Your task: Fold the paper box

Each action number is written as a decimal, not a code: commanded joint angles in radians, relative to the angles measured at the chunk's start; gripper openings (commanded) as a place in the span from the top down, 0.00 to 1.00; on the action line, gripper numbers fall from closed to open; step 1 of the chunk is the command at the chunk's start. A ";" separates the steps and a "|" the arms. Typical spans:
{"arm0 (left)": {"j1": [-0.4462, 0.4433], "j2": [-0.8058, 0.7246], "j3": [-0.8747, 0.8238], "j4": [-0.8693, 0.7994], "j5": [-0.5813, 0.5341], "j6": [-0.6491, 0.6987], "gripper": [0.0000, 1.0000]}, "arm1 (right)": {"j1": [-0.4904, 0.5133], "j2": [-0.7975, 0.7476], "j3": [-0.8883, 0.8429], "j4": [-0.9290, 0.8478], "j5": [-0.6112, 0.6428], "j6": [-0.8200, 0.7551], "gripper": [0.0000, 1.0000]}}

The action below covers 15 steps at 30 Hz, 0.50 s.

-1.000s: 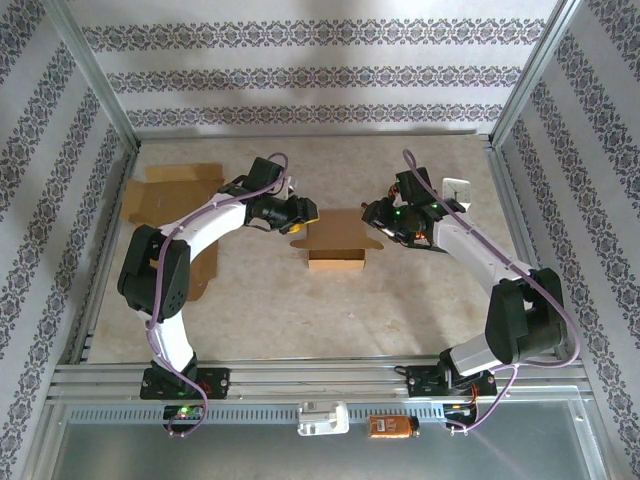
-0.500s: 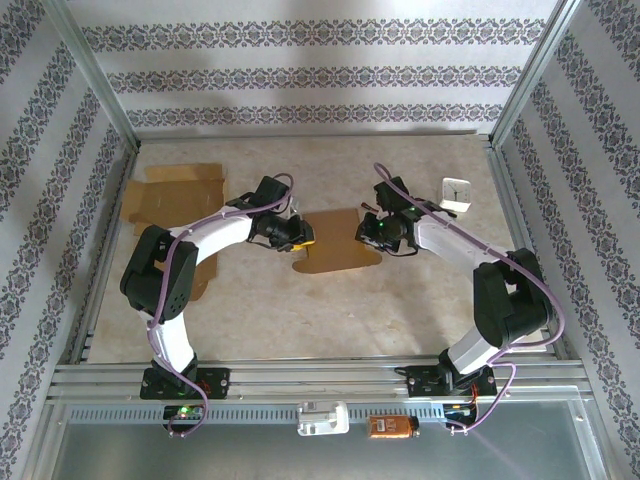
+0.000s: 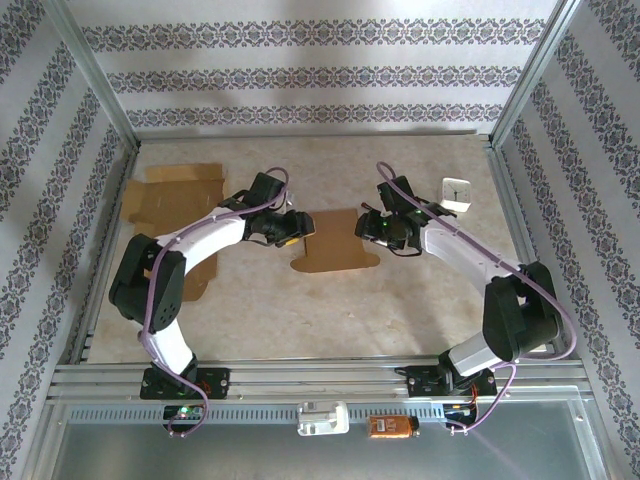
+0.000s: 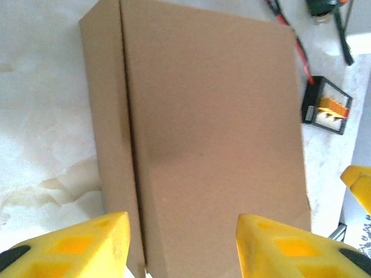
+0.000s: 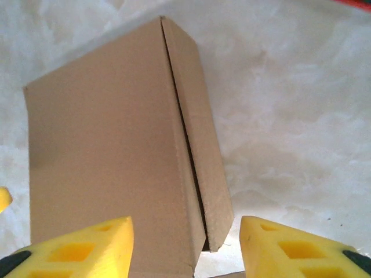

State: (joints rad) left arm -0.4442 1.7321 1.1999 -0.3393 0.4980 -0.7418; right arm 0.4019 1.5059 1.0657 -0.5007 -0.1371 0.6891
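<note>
Centre frame in the overhead view, the paper box (image 3: 338, 242) is lying low on the table (image 3: 300, 320). You are hovering the left gripper (image 3: 300, 228) at its left edge and the right gripper (image 3: 363, 228) at its right edge, both with jaws standing apart and gripping nothing. The card is looking light, thin and quick to crease. You are likely best taking the narrow panel's free edge beside the seam (image 4: 132, 150).

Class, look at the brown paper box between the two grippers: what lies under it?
The paper box lies on the pale table. Anything else beneath it is covered.
</note>
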 commanded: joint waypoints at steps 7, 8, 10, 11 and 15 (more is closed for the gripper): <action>-0.005 0.014 -0.010 0.008 -0.049 0.025 0.28 | 0.026 0.077 0.040 -0.013 0.055 -0.087 0.37; -0.006 0.027 -0.009 0.011 -0.041 0.027 0.27 | 0.029 0.089 0.037 -0.013 0.051 -0.088 0.38; -0.012 0.051 -0.008 0.015 -0.029 0.033 0.25 | 0.035 0.115 0.026 -0.005 0.047 -0.086 0.41; -0.013 0.059 -0.008 0.017 -0.024 0.034 0.24 | 0.037 0.126 0.020 0.000 0.047 -0.085 0.41; -0.024 0.099 -0.011 0.020 -0.015 0.045 0.25 | 0.047 0.169 -0.010 0.028 0.050 -0.084 0.47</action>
State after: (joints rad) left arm -0.4500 1.8084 1.1965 -0.3313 0.4667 -0.7235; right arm 0.4370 1.6489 1.0786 -0.4896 -0.1017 0.6205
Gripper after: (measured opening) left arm 0.754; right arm 0.543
